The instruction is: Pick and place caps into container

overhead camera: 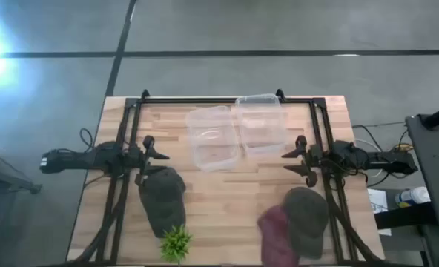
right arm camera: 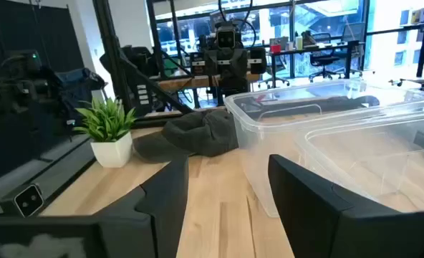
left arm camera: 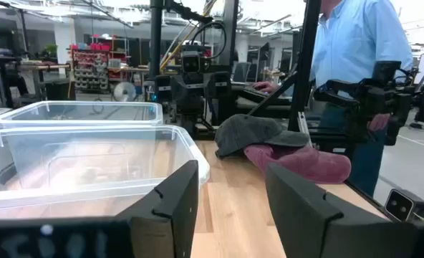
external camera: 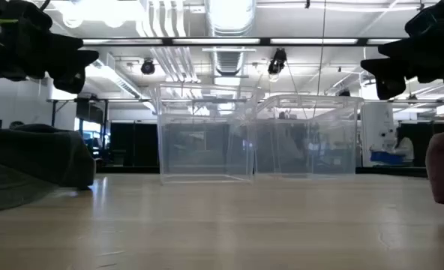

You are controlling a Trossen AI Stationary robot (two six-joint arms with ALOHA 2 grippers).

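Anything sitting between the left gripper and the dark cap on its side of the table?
Nothing: in the high view the left gripper hangs open just above the dark cap, with no object between them.

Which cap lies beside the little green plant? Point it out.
The dark grey-olive fabric baseball cap on the left side of the wooden table, just below the left hand. The other grey-olive cap and the maroon cap lie together at the right.

Two caps (overhead camera: 162, 199) dark grey-olive; one cap (overhead camera: 277, 230) maroon; plant (overhead camera: 176, 242) green; tubs (overhead camera: 213, 139) clear.

High overhead; low table-level; wrists face inward; all share tubs (overhead camera: 234, 133).
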